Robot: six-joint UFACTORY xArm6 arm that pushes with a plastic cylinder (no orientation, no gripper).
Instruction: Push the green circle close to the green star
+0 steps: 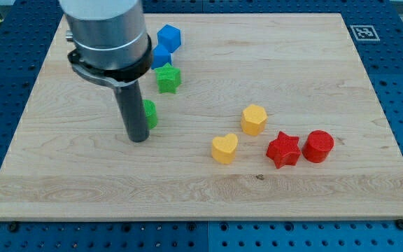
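Note:
The green circle point(150, 113) lies on the wooden board left of centre, mostly hidden behind my rod. The green star point(168, 78) sits a short way above and slightly right of it. My tip point(138, 138) rests on the board just below and left of the green circle, touching or nearly touching it.
Two blue blocks point(168, 37) point(161, 56) sit directly above the green star, the lower one touching it. A yellow hexagon point(254, 119), a yellow heart point(224, 148), a red star point(283, 149) and a red circle point(318, 146) lie at the right centre. The board's edge point(201, 217) runs along the view's bottom.

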